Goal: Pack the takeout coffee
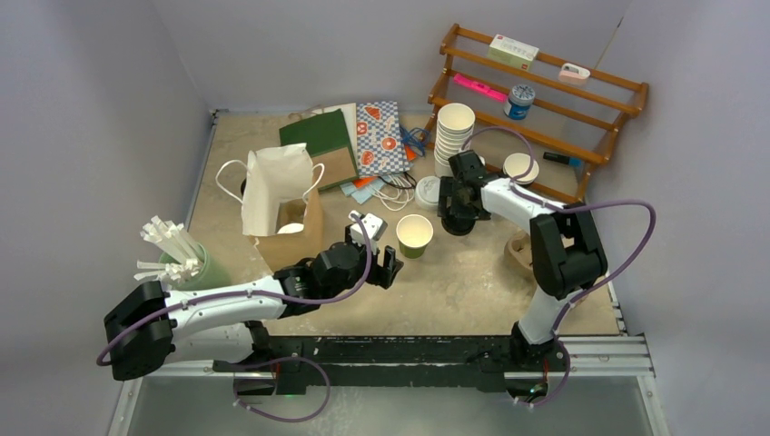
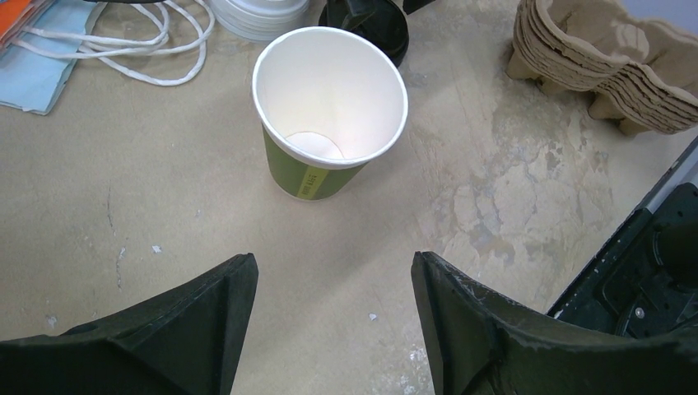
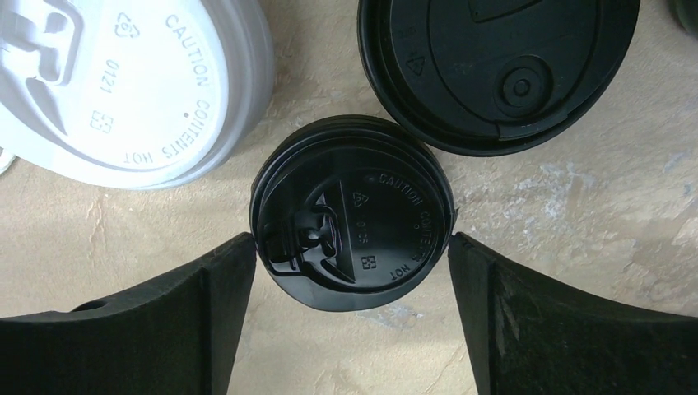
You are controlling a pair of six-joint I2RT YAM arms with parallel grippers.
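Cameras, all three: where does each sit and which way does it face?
Top external: above and behind the bases, looking down on the table; both arms show.
Left wrist: on the left gripper, facing forward and down at the green cup; its two fingers show.
Right wrist: on the right gripper, looking straight down at a black lid; fingers flank it.
Shared: top and left wrist both show the green cup.

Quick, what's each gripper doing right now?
Left gripper: open, empty, with the lidless green cup ahead of it.
Right gripper: open, straddling the small black lid; whether it touches cannot be told.
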